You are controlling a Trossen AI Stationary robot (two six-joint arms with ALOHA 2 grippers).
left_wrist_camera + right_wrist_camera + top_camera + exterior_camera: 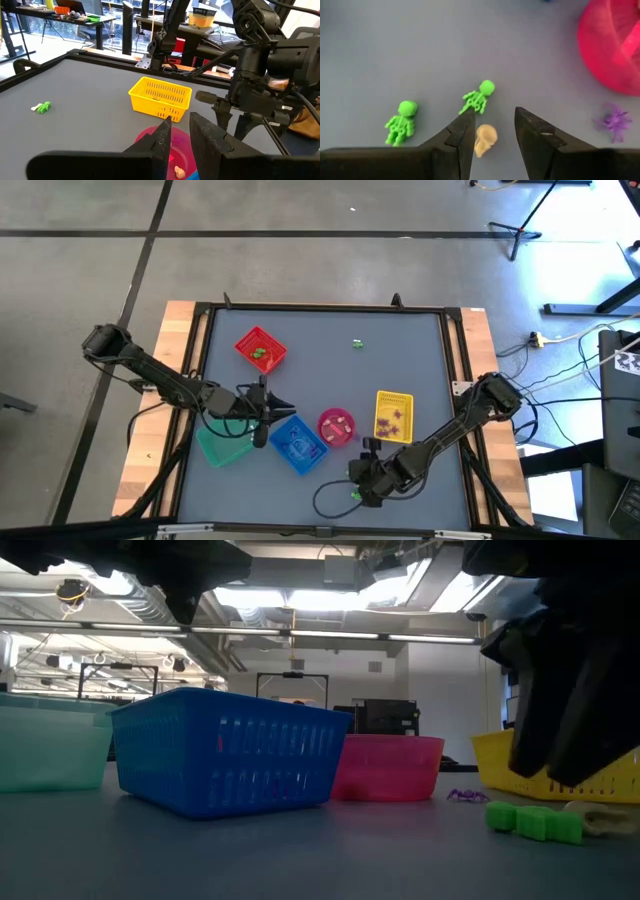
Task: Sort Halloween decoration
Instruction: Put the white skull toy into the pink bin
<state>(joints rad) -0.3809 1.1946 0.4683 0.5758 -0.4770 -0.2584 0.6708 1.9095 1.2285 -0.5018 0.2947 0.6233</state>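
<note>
On the worktop (330, 330) I count four baskets: red (260, 348), yellow (393, 417), blue (298, 443) and teal (222, 444), plus one pink bowl (335, 427). My right pincer (492, 131) hangs low near the front edge, jaws apart and empty, straddling one cream skull (485, 139). Just beside it lie two green skeletons (478, 98), and one purple spider (614, 122) nearer the bowl. My left pincer (179, 131) hovers over the blue basket, jaws slightly apart, holding nothing. I judge the trinkets light, rigid and prone to skidding; grip the skull across its sides.
</note>
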